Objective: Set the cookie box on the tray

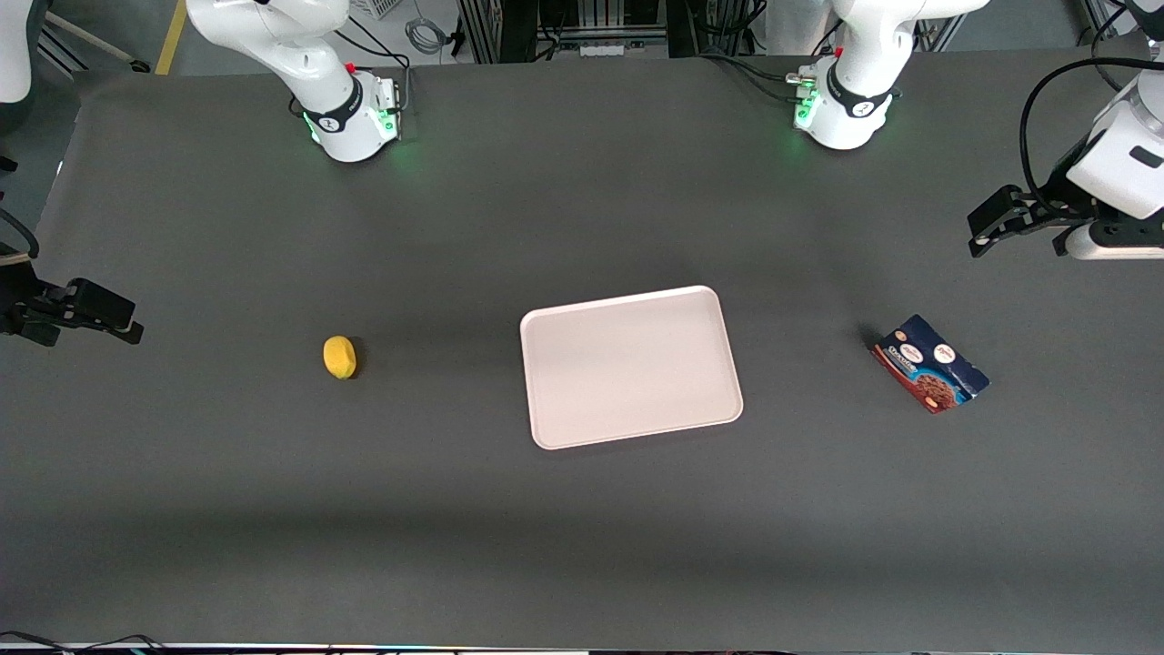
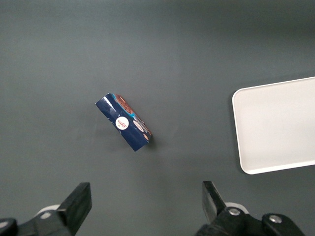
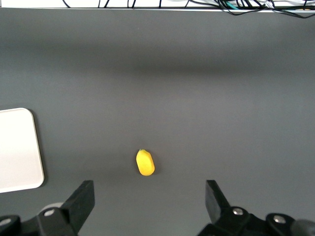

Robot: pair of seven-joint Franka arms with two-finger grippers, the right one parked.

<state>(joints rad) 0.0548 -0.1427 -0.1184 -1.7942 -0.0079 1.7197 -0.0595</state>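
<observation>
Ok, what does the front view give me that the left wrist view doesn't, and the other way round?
Only the front view shows the small yellow lump toward the parked arm's end of the table, the whole tray, both arm bases, and the left end effector hanging toward the working arm's end, farther from the camera than the cookie box.

Only the left wrist view shows the end effector's fingers spread wide open with nothing between them.

Both show the cookie box lying on the table, apart from the tray, which is bare.
</observation>
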